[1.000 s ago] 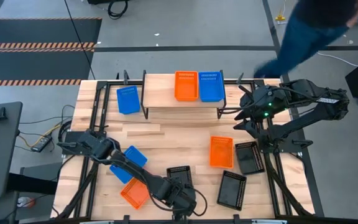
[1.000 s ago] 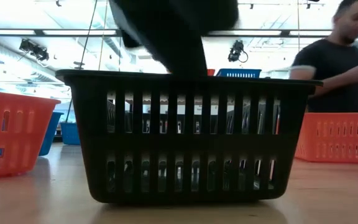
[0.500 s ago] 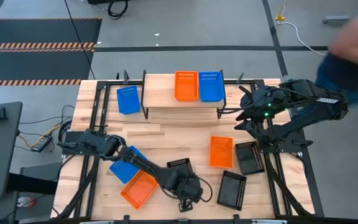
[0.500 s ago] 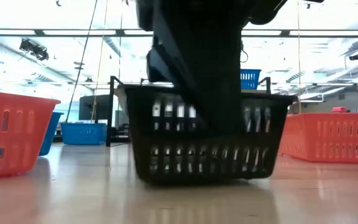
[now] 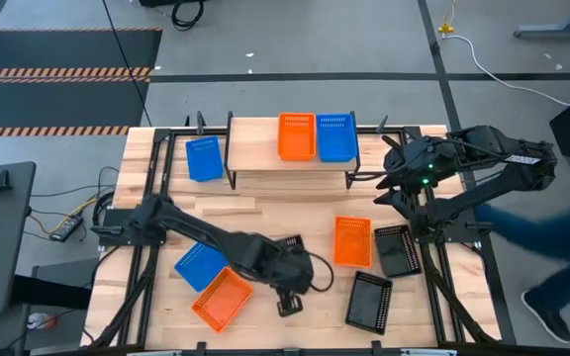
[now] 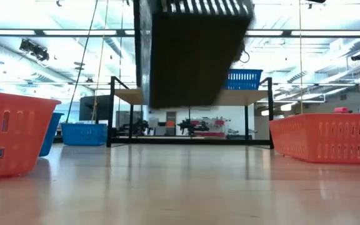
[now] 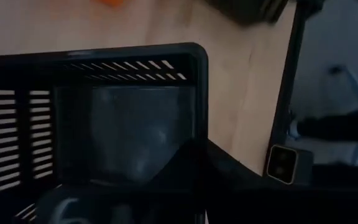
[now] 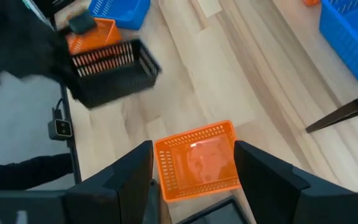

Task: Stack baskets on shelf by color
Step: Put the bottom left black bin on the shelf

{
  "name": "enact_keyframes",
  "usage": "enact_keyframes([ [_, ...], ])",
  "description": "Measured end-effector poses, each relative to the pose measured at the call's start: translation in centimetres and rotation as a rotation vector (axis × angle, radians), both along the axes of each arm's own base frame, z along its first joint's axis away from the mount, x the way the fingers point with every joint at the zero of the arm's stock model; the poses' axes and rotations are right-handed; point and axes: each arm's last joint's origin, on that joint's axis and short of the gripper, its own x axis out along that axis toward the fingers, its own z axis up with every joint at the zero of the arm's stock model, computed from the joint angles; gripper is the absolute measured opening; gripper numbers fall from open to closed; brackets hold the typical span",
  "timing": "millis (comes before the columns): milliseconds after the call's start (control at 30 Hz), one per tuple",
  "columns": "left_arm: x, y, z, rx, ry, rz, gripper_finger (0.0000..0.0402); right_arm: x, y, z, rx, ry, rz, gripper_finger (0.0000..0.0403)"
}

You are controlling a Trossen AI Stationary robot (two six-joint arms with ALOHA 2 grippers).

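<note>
While the left gripper (image 5: 283, 259) pinches a black basket (image 6: 192, 53) by its wall, that basket hangs clear of the table (image 5: 295, 213) — the low view shows its underside tilted, well above the wood. From above it sits near the table's front middle, between an orange basket (image 5: 219, 300) and another black one (image 5: 368, 300).

On the shelf (image 5: 265, 170) at the back, an orange basket (image 5: 296, 135) and a blue basket (image 5: 334, 136) stand side by side, touching, on its right part. A second blue basket (image 5: 204, 158) rests on the table just left of the shelf, and a third (image 5: 200, 264) lies beside the front orange one. Right of centre, an orange basket (image 5: 352, 240) lies next to a black basket (image 5: 397, 249).

The right gripper (image 8: 194, 163) waits at the table's right edge near the shelf, fingers spread apart, holding nothing, the orange basket showing between them.
</note>
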Motion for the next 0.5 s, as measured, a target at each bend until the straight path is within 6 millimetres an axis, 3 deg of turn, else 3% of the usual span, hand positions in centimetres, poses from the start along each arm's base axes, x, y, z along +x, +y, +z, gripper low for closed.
enact_keyframes([
  [267, -3.3, 3.0, 6.9, 0.08, -0.183, 0.043, 0.0009, 0.1, -0.1, 0.0, -0.04, -0.007, -0.034, 0.023],
  [500, -6.1, 6.5, 11.3, 0.167, -0.282, 0.016, 0.0009, 0.3, -0.3, 0.2, -0.053, -0.035, -0.095, 0.023],
])
